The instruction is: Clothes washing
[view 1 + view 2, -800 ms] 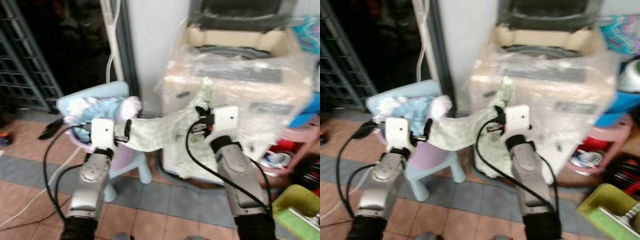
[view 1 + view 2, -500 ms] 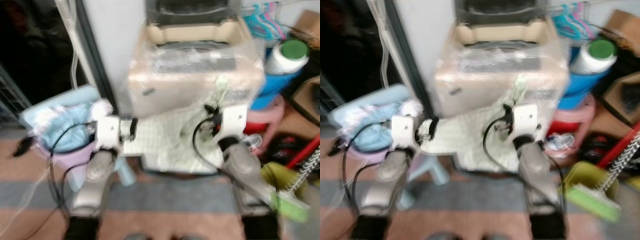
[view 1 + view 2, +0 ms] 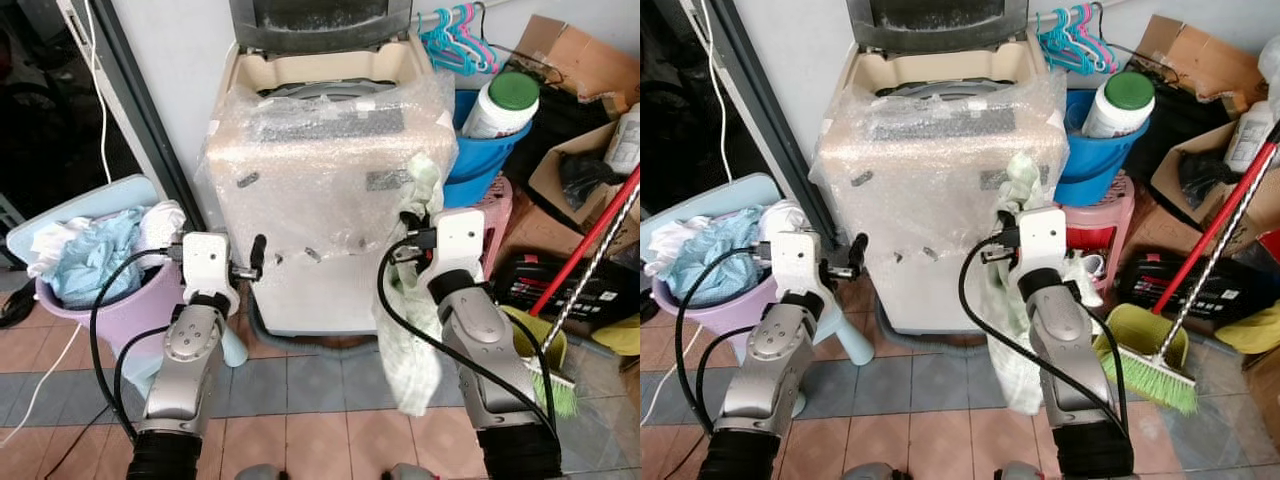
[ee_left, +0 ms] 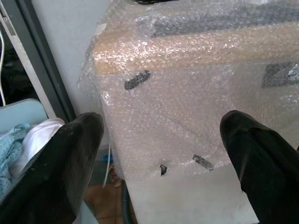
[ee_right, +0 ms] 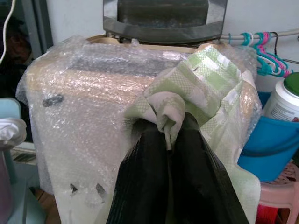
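A washing machine wrapped in bubble wrap stands straight ahead with its lid up. My right gripper is raised before its front right corner, shut on a pale green checked cloth. The cloth bunches above the fingers and hangs down nearly to the floor. My left gripper is held out before the machine's front left side. Its fingers stand wide apart with nothing between them. On my left, a purple laundry basket holds light blue and white clothes.
Right of the machine are a blue bucket with a white green-capped bottle, hangers, a pink stool, cardboard boxes and a red-handled broom. A dark doorway lies to the left.
The camera has swung right to face the machine. The cloth was stretched between both grippers; the left one has let go and the cloth now hangs from the right gripper alone.
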Robot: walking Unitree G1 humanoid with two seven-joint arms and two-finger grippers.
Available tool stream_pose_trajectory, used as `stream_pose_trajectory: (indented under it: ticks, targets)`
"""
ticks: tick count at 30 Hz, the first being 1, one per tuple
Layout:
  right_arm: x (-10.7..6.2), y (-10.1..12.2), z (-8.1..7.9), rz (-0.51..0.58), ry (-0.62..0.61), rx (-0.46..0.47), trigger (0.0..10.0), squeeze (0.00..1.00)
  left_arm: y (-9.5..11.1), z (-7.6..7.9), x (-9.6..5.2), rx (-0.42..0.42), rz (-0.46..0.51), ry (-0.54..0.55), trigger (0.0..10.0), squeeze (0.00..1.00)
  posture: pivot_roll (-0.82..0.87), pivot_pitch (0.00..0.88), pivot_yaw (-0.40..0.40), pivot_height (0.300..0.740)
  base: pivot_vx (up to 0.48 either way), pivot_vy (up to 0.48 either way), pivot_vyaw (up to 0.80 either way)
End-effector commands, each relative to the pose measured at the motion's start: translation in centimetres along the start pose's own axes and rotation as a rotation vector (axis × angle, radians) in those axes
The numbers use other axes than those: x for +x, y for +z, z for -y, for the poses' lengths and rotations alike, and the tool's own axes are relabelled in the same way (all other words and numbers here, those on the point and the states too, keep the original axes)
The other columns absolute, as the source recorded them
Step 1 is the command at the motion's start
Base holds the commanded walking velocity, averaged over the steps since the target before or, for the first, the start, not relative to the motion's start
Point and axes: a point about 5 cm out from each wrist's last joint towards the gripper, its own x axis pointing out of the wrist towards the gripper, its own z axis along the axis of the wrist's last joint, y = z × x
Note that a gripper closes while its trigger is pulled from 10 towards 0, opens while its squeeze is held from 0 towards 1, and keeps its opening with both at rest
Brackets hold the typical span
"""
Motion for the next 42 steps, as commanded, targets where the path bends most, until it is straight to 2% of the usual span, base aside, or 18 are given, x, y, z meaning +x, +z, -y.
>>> stream_pose_trajectory:
  ticks: [1, 5, 15, 21, 27, 34, 38, 40, 42]
  targets:
    - [0.4, 0.8, -0.7, 0.043, 0.033, -0.011, 10.0, 0.00, 0.4, -0.5, 0.2, 0.004, 0.005, 0.019, 10.0, 0.00, -0.03, 0.015, 0.092, 0.740, 0.281, 0.000, 0.00]
    - [0.7, 1.8, -1.4, 0.095, 0.122, -0.023, 10.0, 0.00, 0.2, -0.5, 0.0, 0.006, -0.005, 0.025, 10.0, 0.00, -0.03, 0.020, 0.095, 0.740, 0.196, 0.357, 0.14]
    - [1.3, 2.6, -1.2, 0.124, 0.129, -0.029, 10.0, 0.00, 0.2, -0.9, -0.1, 0.010, -0.008, 0.041, 10.0, 0.00, -0.03, 0.010, 0.095, 0.740, 0.313, 0.362, 0.41]
    - [2.2, 3.3, -0.1, 0.137, 0.102, -0.067, 10.0, 0.00, 0.1, -0.7, -0.1, 0.020, -0.003, 0.025, 10.0, 0.00, -0.03, 0.006, 0.092, 0.740, 0.423, 0.142, 0.00]
    - [3.0, 3.7, 1.4, 0.139, 0.006, -0.118, 10.0, 0.00, 0.0, -0.5, -0.1, 0.048, -0.013, 0.016, 10.0, 0.00, -0.04, 0.000, 0.088, 0.740, 0.478, 0.000, 0.00]
    - [4.2, 5.1, 2.6, 0.186, -0.002, -0.149, 10.0, 0.00, -0.2, -0.4, 0.0, 0.042, -0.028, 0.016, 10.0, 0.00, -0.04, 0.007, 0.088, 0.740, 0.461, 0.000, 0.00]
    - [6.6, 8.4, 3.1, 0.274, 0.050, -0.201, 10.0, 0.00, -0.2, -0.4, 0.1, 0.035, -0.027, 0.023, 10.0, 0.00, -0.03, 0.009, 0.086, 0.740, 0.429, 0.000, 0.00]
    - [8.1, 12.9, 3.5, 0.416, 0.114, -0.332, 10.0, 0.00, 0.0, -0.4, 0.2, 0.019, -0.014, 0.023, 10.0, 0.00, -0.03, 0.007, 0.092, 0.740, 0.000, 0.000, 0.00]
    - [9.4, 17.7, 4.8, 0.523, 0.080, -0.382, 10.0, 0.00, 0.0, -0.3, 0.2, 0.025, -0.017, 0.017, 10.0, 0.00, -0.04, 0.011, 0.097, 0.740, 0.000, 0.000, 0.00]
